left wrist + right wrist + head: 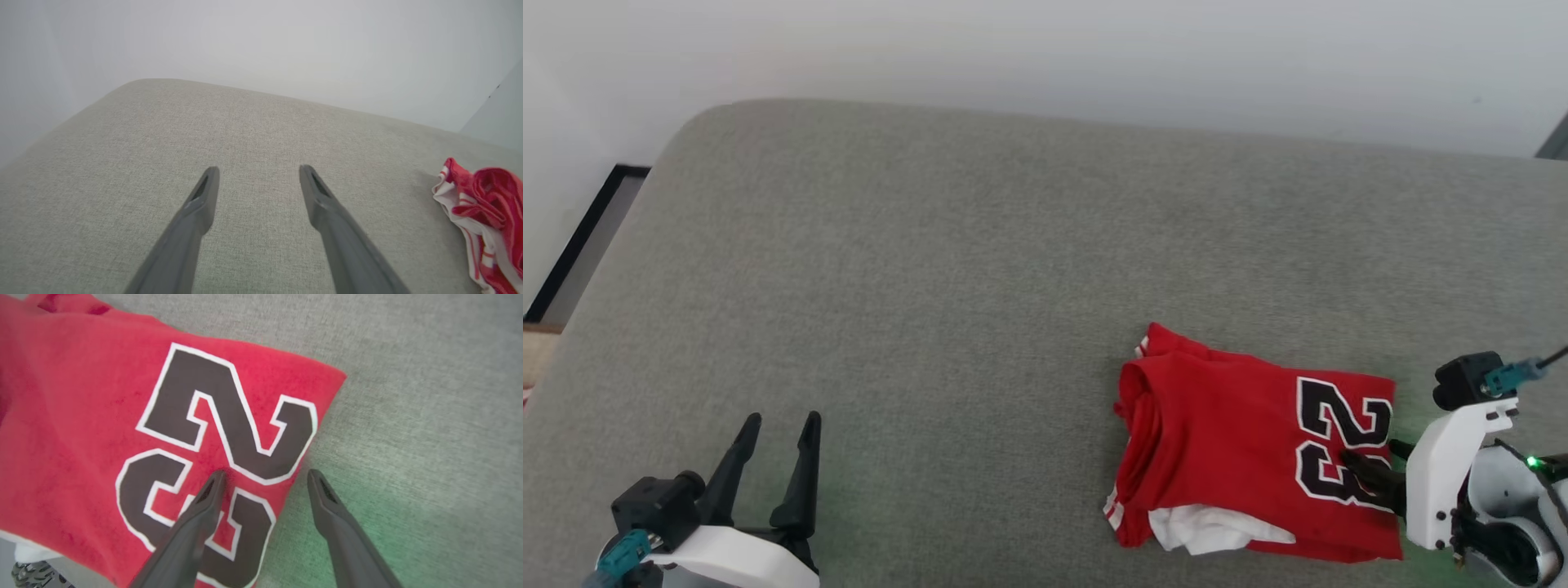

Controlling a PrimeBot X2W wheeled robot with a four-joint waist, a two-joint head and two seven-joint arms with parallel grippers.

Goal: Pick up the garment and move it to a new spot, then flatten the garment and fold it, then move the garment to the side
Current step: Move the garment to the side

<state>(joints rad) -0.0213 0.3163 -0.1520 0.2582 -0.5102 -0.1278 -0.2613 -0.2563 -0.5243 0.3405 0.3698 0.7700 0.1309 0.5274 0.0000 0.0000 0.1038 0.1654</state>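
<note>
Head view puts the folded garment (1241, 457) near right on the grey cushion (931, 286), so you seem at the move-aside step: your right end effector (265, 475), wide across its right edge, needs to pinch there, while the left end effector (783, 420) hangs wide, well apart.

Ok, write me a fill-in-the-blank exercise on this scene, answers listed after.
The folded red T-shirt shows the black, white-outlined number ____.
The plain fabric peeking out from under the T-shirt's near edge is ____.
The left gripper and the right gripper both have their jaws ____.
Missing words: 23; white; open.
</note>
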